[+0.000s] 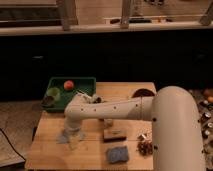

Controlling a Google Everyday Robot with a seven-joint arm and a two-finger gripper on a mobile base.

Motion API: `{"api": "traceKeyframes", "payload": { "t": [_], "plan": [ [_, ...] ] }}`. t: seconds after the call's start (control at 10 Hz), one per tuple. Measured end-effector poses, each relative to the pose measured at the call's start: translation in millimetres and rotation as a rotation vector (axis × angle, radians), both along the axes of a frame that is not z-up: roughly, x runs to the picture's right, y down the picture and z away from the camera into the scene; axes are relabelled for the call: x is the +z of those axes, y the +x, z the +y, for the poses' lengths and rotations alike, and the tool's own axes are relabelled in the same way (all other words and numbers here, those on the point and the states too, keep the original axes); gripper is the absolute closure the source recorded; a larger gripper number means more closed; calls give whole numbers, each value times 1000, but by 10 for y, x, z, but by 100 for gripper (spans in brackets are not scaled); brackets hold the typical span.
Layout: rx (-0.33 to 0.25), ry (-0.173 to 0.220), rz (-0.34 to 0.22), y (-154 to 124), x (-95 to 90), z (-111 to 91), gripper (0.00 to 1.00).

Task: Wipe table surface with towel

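we see the table surface [90, 159], a light wooden top with plank grain, filling the lower middle of the camera view. the robot's thick white arm [120, 108] comes in from the right, crosses above the table toward the left and bends downward at its elbow. the gripper [73, 133] at its end points down over the left part of the table, just above the bare wood. the pale grey shapes near the left edge are the gripper's own fingers. the jaws stand spread wide. they hover just above the table, with no cloth under them.

behind the gripper, at the far left corner of the table, sits a green tray [88, 80]. it holds an orange ball [69, 85] and a pale green round thing [53, 93]. to the right of the gripper, near the middle of the table, lies a brown block-shaped brush [114, 134]. a blue-grey sponge [117, 154] lies just in front of the brush, close to the near edge. a dark bowl [143, 93] stands at the far right corner, partly hidden by the arm. a cluster of small brownish things [145, 147] lies beside the sponge, against the arm's large white body.
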State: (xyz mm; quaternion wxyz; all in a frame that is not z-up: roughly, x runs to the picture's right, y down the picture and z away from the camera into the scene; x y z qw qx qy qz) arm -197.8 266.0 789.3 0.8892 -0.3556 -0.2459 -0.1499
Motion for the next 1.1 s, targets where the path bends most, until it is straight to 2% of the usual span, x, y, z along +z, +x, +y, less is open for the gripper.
{"api": "traceKeyframes", "payload": {
  "t": [0.3,0.4,0.7,1.1],
  "plan": [
    [49,7,8,13,132,45,21],
    [58,6,9,17,164,55,27],
    [83,4,10,36,224,58,55],
    [74,7,11,70,181,15,96]
  ]
}}
